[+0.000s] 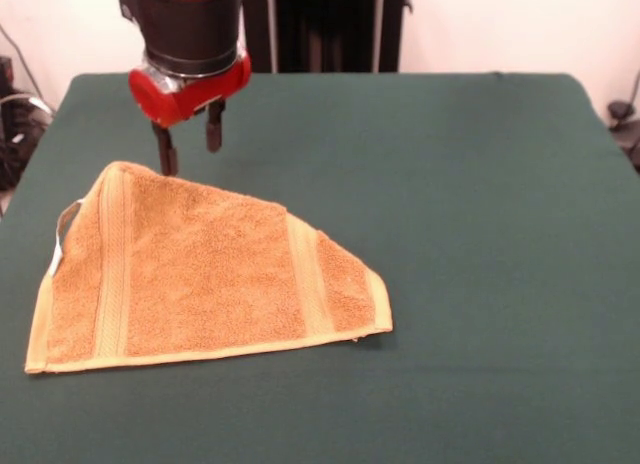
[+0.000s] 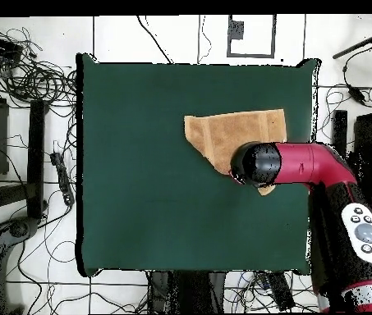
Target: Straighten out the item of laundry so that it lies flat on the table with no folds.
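The gripper hangs with fingers apart and empty at 12 o'clock of the towel, which lies partly folded on the table; overhead the arm hides one towel corner.

towel on table at lower left of front frame, gripper just above its upper corner

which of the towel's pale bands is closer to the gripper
The band by the towel's left edge in the front view; its top end lies just below the open gripper.
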`<action>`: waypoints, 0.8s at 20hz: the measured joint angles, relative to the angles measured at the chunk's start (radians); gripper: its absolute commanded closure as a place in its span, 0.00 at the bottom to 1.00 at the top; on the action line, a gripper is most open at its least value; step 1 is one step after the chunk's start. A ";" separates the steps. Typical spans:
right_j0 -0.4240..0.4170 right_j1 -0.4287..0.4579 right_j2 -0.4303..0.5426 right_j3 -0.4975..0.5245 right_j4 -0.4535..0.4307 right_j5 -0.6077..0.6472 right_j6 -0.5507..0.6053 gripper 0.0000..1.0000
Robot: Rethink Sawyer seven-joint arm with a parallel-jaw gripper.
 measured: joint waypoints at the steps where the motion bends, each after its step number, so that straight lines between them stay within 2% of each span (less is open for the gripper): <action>1: 0.001 0.005 -0.001 -0.003 0.000 -0.004 0.000 0.00; 9: 0.015 0.072 -0.021 -0.018 -0.053 -0.076 0.000 0.00; 16: 0.030 0.099 -0.029 -0.018 -0.069 -0.089 0.000 0.00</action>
